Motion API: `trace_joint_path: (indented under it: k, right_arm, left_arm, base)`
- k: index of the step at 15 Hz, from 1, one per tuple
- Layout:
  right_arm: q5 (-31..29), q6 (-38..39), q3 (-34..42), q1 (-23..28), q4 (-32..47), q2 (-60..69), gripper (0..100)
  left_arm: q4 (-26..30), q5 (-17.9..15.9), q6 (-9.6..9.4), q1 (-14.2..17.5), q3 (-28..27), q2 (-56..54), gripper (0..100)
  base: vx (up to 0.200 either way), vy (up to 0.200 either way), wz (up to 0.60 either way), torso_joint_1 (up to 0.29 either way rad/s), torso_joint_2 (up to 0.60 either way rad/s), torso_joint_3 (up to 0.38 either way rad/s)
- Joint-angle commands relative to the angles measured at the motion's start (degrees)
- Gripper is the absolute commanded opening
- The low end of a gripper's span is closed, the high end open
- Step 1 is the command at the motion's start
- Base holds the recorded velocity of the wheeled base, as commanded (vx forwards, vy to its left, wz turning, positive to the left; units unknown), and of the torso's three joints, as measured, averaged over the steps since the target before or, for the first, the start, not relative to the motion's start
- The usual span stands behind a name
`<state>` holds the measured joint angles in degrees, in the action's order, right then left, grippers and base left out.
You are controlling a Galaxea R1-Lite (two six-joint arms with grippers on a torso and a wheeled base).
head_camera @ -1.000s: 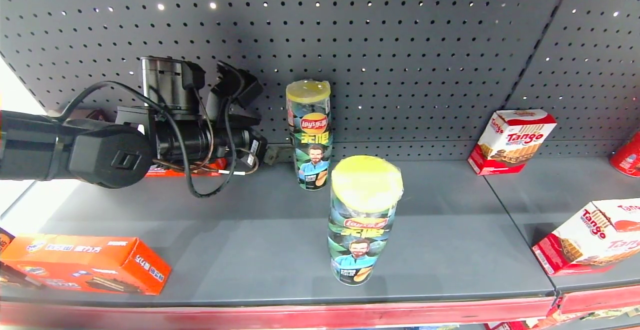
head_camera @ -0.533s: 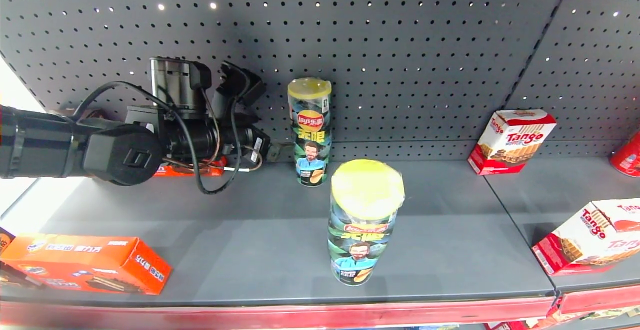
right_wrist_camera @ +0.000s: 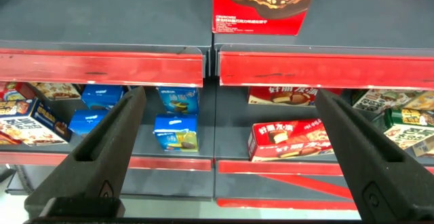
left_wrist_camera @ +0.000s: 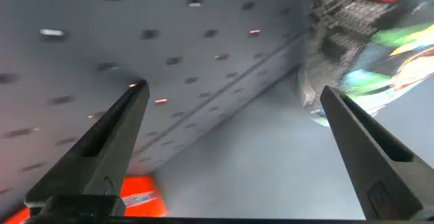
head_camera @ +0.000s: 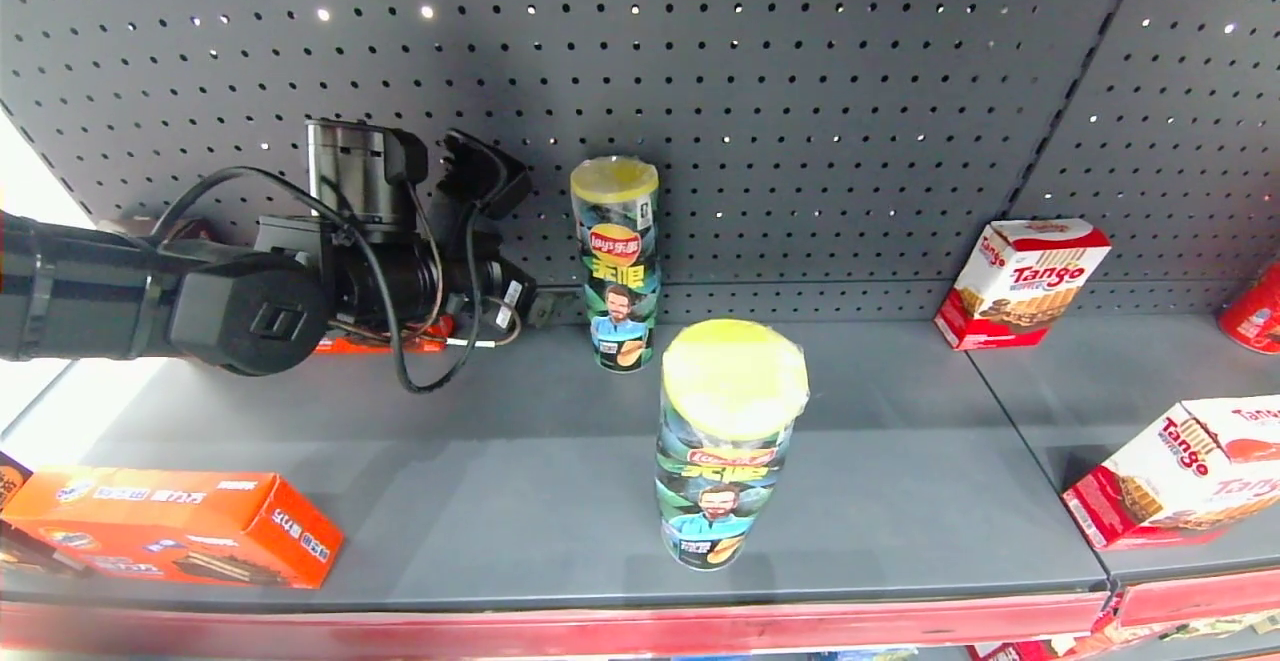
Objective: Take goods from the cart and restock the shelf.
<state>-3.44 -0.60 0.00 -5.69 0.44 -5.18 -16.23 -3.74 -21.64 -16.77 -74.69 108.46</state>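
**A:** How far along is the restocking?

**B:** Two chip cans stand upright on the shelf (head_camera: 500, 461). The rear chip can (head_camera: 615, 261) is at the back against the pegboard (head_camera: 800, 91). The front chip can (head_camera: 730, 441) is nearer the shelf's red edge, a little to the right and apart from the rear one.

**A:** Is the robot carrying anything?

**B:** No. The left hand (left_wrist_camera: 234, 91) is spread wide with only bare shelf and pegboard between its fingers. It sits low at the back of the shelf, just to the left of the rear chip can. The can is outside the gap, past one fingertip, and I cannot tell whether they touch. The right hand (right_wrist_camera: 230, 94) is also wide open and holds nothing. It faces the lower shelves (right_wrist_camera: 102, 64).

**A:** So that can is placed?

**B:** I'd judge so, since it stands on its own base with nothing gripping it.

**A:** What's left to do?

**B:** Much of the shelf is bare between the orange biscuit box (head_camera: 170, 526) at the front left and the rear wafer box (head_camera: 1025, 281) on the right, so there is room for more. I'd expect the left arm to go back to the cart once it is done with the can. I can't judge how much stock is left there.
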Motion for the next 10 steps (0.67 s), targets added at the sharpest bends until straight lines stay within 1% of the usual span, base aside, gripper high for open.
trace_joint_path:
  k: [1, 3, 4, 7, 10]
  right_arm:
    - [0.0, 0.0, 0.0, 0.0, 0.0, -0.1, 100]
    - [0.0, 0.0, 0.0, 0.0, 0.0, -0.1, 100]
    - [0.0, 0.0, 0.0, 0.0, 0.0, -0.1, 100]
    - [0.0, 0.0, 0.0, 0.0, 0.0, -0.1, 100]
    - [0.0, 0.0, 0.0, 0.0, 0.0, -0.1, 100]
  left_arm:
    - [-0.2, 1.9, -1.13, -0.1, 1.0, -1.5, 100]
    - [-0.3, 4.7, -1.21, -0.4, 1.2, -1.3, 100]
    - [-0.9, 4.9, -1.13, -0.5, 1.2, -0.9, 100]
    - [-6.7, 4.9, -1.04, -2.8, 1.3, 3.3, 100]
    - [-6.8, 5.1, -0.95, -4.1, 1.4, 4.0, 100]
  base:
    - [0.000, 0.000, 0.00, 0.000, 0.00, 0.000]
    - [0.000, 0.000, 0.00, 0.000, 0.00, 0.000]
    - [0.000, 0.000, 0.00, 0.000, 0.00, 0.000]
    - [0.000, 0.000, 0.00, 0.000, 0.00, 0.000]
    - [0.000, 0.000, 0.00, 0.000, 0.00, 0.000]
